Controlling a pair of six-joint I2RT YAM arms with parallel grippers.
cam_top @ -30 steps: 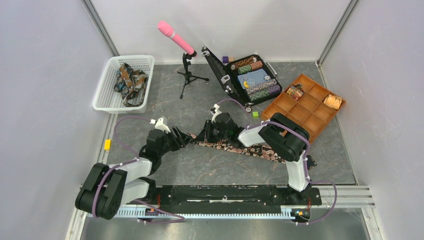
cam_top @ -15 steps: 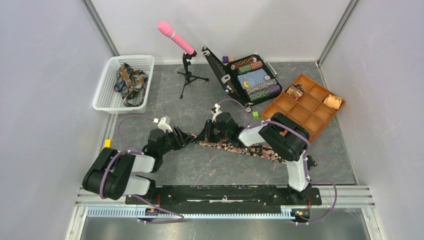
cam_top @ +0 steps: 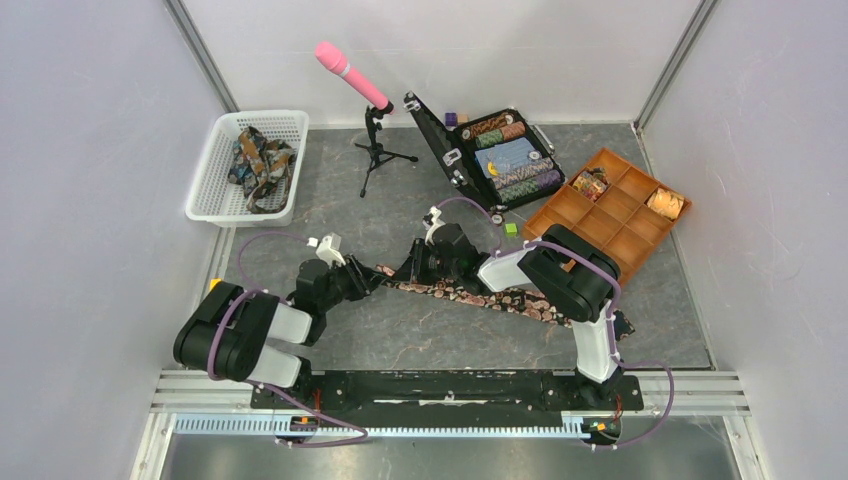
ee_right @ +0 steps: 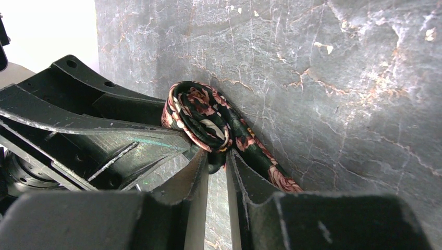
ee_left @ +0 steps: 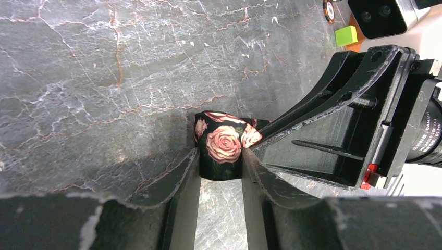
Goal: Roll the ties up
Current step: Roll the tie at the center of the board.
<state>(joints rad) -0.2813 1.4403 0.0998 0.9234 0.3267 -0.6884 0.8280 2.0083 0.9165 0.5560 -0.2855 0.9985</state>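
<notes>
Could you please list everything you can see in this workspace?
rose-print tie: one, dark with pink roses, table centre, one end coiled
loose ties: a few, dark patterned, in white basket, back left
rolled ties: two, dark and tan-gold, in orange tray, right
poker chips: several rows, mixed colours, in open black case
microphone: one, pink, on stand, back
cube: one, green, beside case
left gripper: one, black, closing on that tie
right gripper: one, black, shut on it

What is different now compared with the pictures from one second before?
The left arm's elbow swung forward, away from the near edge, and the left gripper is closing on the rolled end of the tie. Unchanged: the right gripper pinching the tie by the roll, the basket and the case.
</notes>
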